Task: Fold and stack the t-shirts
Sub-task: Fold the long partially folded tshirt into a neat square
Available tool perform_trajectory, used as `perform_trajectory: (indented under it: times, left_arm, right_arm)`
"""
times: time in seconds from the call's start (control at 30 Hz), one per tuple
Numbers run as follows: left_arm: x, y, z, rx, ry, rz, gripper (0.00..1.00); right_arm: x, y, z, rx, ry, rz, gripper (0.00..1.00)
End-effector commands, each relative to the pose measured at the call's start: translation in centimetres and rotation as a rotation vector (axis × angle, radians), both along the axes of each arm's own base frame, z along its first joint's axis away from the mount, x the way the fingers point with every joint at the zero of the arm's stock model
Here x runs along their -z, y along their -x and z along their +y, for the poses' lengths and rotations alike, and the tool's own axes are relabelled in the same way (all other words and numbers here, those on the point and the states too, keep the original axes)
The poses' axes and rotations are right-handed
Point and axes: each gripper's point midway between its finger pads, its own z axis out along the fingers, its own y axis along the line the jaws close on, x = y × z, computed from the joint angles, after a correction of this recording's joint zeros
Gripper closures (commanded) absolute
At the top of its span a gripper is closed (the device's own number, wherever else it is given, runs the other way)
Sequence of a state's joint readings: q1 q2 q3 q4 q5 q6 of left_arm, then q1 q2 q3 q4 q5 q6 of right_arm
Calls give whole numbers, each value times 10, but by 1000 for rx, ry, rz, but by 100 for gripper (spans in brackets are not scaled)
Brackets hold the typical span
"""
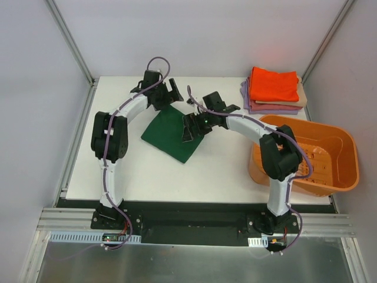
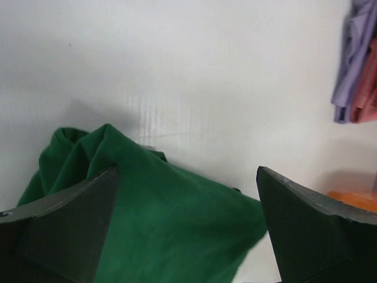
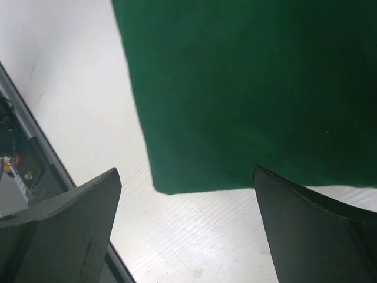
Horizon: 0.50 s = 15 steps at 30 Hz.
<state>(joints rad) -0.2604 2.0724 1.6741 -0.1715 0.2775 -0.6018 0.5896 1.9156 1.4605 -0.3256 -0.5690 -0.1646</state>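
**From above:** A white table (image 1: 177, 177) holds a folded dark green cotton t-shirt (image 1: 172, 132), lying as a tilted square near the middle. At the far right corner sits a stack of folded shirts: a bright orange t-shirt (image 1: 274, 84) on top, a tan t-shirt (image 1: 301, 94) showing at its right edge, and a lavender t-shirt (image 1: 265, 108) underneath. An orange plastic basket (image 1: 347, 159) stands just near of the stack, beside my right arm's elbow. My left arm bows outward and reaches in to the green shirt's far corner; my left gripper (image 1: 169, 99) is released there. My right arm bends across from the basket side, and my right gripper (image 1: 188, 128) hovers at the shirt's right edge.

**Left wrist:** My left gripper (image 2: 185, 177) has its jaws spread wide, holding nothing, with the green shirt (image 2: 177, 218) bunched below them. The lavender shirt (image 2: 347, 59) hangs into view at upper right.

**Right wrist:** My right gripper (image 3: 187, 174) is likewise spread and empty above a flat corner of the green shirt (image 3: 247, 88) and the bare table (image 3: 194, 236).
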Motion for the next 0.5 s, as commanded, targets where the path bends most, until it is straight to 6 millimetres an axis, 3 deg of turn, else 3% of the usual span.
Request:
perform_trajectory:
  times: [0.0,0.13,0.23,0.33,0.47]
  left_arm:
    - [19,-23,5,-11,-29,-4,1]
    - [58,-15,21,-62,-85,78,1]
    - [81,6,30,-85,-85,163,1]
    - [92,37,35,-93,-80,232,1]
    - [85,86,39,-97,-93,266,1]
  right_arm:
    - [16,-28,4,35,11,4,4]
    - [33,-40,0,67,20,65,4]
    - [41,-47,-9,95,44,70,4]
    - [45,-45,-20,96,73,71,4]
    - [42,-32,-37,72,130,50,4]
